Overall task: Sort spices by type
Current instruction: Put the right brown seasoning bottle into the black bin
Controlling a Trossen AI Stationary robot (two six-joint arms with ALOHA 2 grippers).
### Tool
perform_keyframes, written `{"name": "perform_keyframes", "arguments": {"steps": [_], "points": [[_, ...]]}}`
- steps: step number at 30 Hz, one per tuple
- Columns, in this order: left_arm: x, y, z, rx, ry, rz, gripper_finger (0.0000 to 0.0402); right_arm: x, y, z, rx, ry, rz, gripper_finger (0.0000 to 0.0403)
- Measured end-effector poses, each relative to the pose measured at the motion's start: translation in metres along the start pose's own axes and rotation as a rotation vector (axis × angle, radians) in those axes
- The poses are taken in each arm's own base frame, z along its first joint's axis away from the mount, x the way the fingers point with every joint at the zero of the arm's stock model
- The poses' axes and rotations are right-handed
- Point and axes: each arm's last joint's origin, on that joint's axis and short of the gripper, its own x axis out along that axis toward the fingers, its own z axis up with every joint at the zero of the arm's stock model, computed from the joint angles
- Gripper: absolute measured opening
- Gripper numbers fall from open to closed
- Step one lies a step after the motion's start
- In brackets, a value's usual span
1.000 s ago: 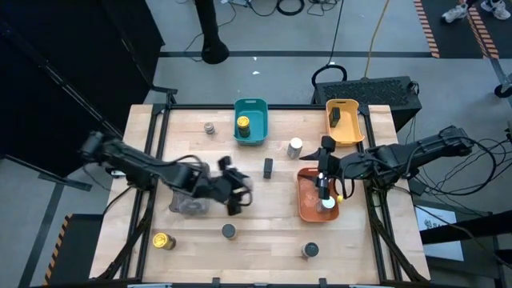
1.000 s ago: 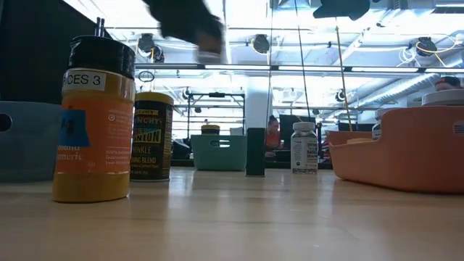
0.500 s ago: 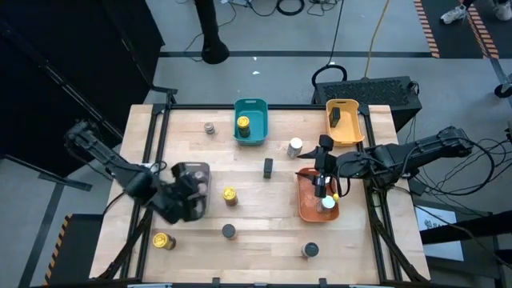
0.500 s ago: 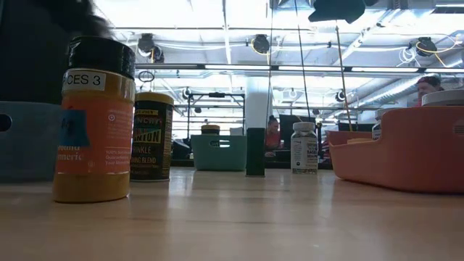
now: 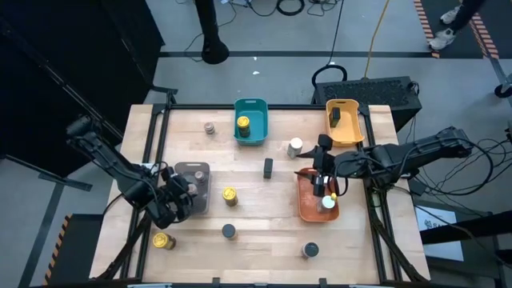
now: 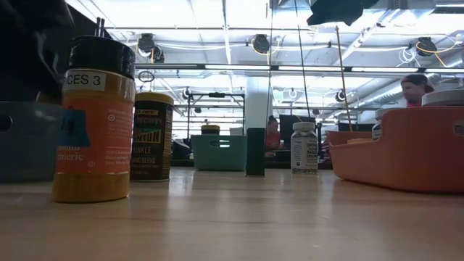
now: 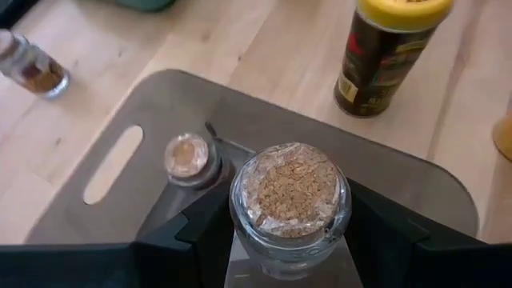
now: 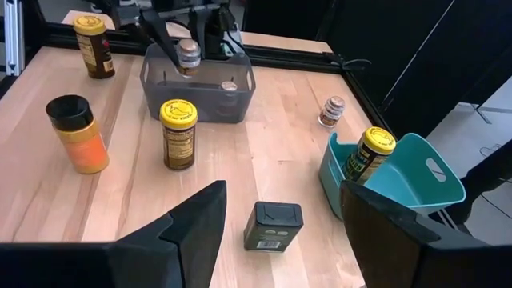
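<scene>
1. The wooden bench (image 5: 264, 216) carries 4 plastic trays and scattered spice jars, seen from above.
2. The left hand (image 5: 178, 200) hangs over the grey tray (image 5: 195, 170) near the bench's left edge, its fingers clamped on a glass jar of tan seeds (image 7: 290, 200).
3. A second, smaller brown-topped jar (image 7: 187, 156) already stands inside the grey tray, just beside the held one.
4. The right hand (image 5: 322, 170) hovers over the orange tray (image 5: 305, 202) near the right edge, fingers spread apart and holding nothing. A white-topped jar (image 5: 328, 203) stands in that tray.
5. The teal tray (image 5: 258, 104) at the far edge holds 1 yellow-topped jar (image 5: 243, 125). The yellow tray (image 5: 349, 131) sits at the far right corner.
6. Another yellow-topped jar (image 5: 230, 196) stands just right of the grey tray, and a third (image 5: 162, 241) near the front left corner.
7. A slim black tin (image 5: 268, 167) stands mid-bench, with a white-topped jar (image 5: 295, 147) near the yellow tray.
8. 2 dark-topped jars (image 5: 229, 231) stand along the front edge.
</scene>
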Motion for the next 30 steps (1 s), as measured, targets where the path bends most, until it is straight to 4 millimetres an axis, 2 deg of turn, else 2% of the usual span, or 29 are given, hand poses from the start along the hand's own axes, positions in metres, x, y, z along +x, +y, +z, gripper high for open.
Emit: {"name": "perform_keyframes", "arguments": {"steps": [13, 21, 30], "points": [[0.017, 0.007, -0.020, -0.067, 0.045, 0.015, 0.0203, 0.007, 0.003, 0.001, -0.021, -0.012, 0.001, 0.0226], [0.029, 0.011, -0.032, -0.080, 0.010, 0.012, 0.0203, 0.007, 0.004, 0.001, -0.023, -0.014, 0.002, 0.0226], [0.035, 0.012, -0.036, -0.050, -0.062, 0.016, 0.0203, 0.007, 0.004, 0.001, -0.030, -0.013, 0.003, 0.0226]]}}
